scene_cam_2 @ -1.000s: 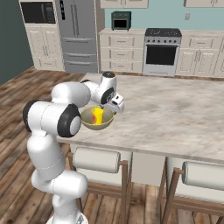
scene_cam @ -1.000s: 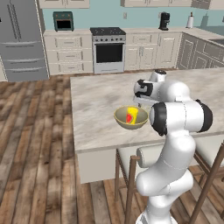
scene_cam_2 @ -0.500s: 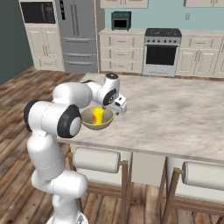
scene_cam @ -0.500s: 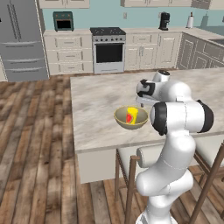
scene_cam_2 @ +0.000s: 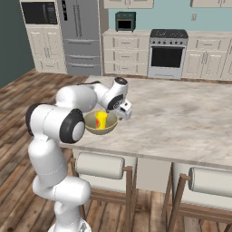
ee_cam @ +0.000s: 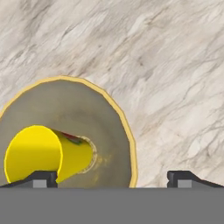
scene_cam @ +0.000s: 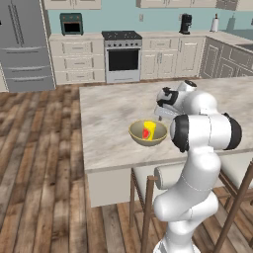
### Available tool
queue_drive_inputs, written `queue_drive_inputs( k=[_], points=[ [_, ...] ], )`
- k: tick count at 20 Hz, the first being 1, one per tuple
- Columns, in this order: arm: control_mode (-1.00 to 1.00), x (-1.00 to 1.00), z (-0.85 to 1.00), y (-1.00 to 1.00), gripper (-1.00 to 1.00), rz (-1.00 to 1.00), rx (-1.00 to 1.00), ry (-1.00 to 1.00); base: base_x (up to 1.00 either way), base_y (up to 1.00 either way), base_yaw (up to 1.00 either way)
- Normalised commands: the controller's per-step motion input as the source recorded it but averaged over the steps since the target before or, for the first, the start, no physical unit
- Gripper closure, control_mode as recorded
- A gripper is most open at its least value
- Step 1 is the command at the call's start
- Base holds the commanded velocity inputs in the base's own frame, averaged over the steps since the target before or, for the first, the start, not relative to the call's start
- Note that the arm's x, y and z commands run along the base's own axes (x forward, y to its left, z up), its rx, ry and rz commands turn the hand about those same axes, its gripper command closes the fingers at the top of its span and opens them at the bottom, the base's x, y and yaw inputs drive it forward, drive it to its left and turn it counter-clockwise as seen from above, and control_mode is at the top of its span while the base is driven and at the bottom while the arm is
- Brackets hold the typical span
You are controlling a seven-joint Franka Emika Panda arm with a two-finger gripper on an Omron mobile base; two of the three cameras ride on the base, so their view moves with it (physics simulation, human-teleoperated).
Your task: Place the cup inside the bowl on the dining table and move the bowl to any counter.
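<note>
The olive-tan bowl (scene_cam: 148,134) (scene_cam_2: 101,123) (ee_cam: 98,111) rests on the dining table (scene_cam: 106,113) (scene_cam_2: 181,115) (ee_cam: 166,61) near its front edge. Inside it, the yellow cup (scene_cam: 148,130) (scene_cam_2: 101,119) (ee_cam: 41,153) leans tilted, its red patch showing. My gripper (scene_cam: 163,111) (scene_cam_2: 118,111) (ee_cam: 113,177) hangs open just above the bowl's rim, offset to one side of the cup. In the hand view the two fingertips (ee_cam: 41,178) stand wide apart with nothing between them.
Padded stools (scene_cam: 165,178) (scene_cam_2: 100,165) stand against the table's near edge. The counter (scene_cam: 163,35) (scene_cam_2: 124,32) runs along the teal back wall, with a stove (scene_cam: 122,57) (scene_cam_2: 166,52) and a fridge (scene_cam: 22,44) (scene_cam_2: 79,36). Wood floor surrounds the table.
The hand has drifted slightly away from the bowl's middle. The cup and bowl have stayed put, and the jaws remain open.
</note>
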Motion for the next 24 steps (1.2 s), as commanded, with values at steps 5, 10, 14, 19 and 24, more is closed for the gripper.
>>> queue_drive_inputs(
  k=[5,10,14,19,24],
  points=[
    [-1.00,0.04,0.00,-0.01,-1.00,0.00,0.09,0.00,0.00,0.00,0.00],
    [-1.00,0.05,0.00,0.00,-1.00,0.01,0.06,0.00,0.00,0.00,0.00],
    [-1.00,0.00,0.00,-0.01,-1.00,0.03,0.01,0.00,0.00,0.00,0.00],
    [-1.00,0.00,-0.08,-0.03,-1.00,0.03,0.00,0.00,0.00,0.00,0.00],
    [-1.00,0.00,-0.18,-0.03,-1.00,0.04,0.00,0.00,0.00,0.00,0.00]
  ],
)
